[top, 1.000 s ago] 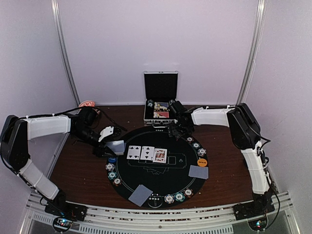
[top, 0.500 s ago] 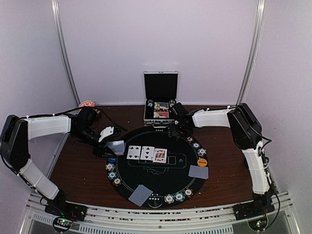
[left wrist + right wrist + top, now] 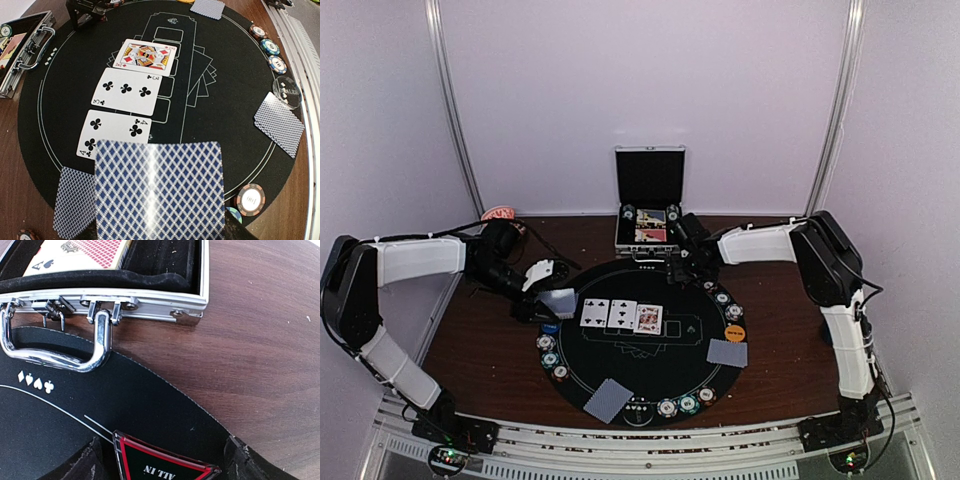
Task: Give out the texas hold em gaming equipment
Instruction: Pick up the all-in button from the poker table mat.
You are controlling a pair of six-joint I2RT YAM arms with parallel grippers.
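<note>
Three cards lie face up in a row at the middle of the round black mat (image 3: 650, 378), which covers the centre of the brown table (image 3: 790, 345): the four of clubs (image 3: 116, 134), the three of clubs (image 3: 127, 91) and a diamond court card (image 3: 146, 56), each just beside the next. The left gripper (image 3: 538, 301), out over the mat's left edge, is set wide around a blue-backed deck of cards, holding it flat above the mat with its back upward; the deck hides most of its fingers. A face-down card (image 3: 74, 200) lies on the mat just beside it, a second face-down card (image 3: 608, 400) lies at the mat's near edge, and a third face-down card (image 3: 727, 352) at its right edge. Striped poker chips sit in short rows along the mat's rim: a left row (image 3: 551, 358), a near row (image 3: 687, 403) and a right row (image 3: 728, 304). An orange button disc (image 3: 734, 333) lies on the right rim between the right row and the third card. The right gripper (image 3: 685, 264) hangs at the mat's far edge, just in front of the open silver case (image 3: 649, 190) at the table's far edge. Its fingers (image 3: 245, 462) stand wide apart with a black, red-edged triangular "ALL IN" marker (image 3: 165, 469) between them; whether they press on it cannot be told. The case handle (image 3: 100, 340) overlaps the mat's far rim, and a red-backed deck (image 3: 82, 252) lies inside the case.
</note>
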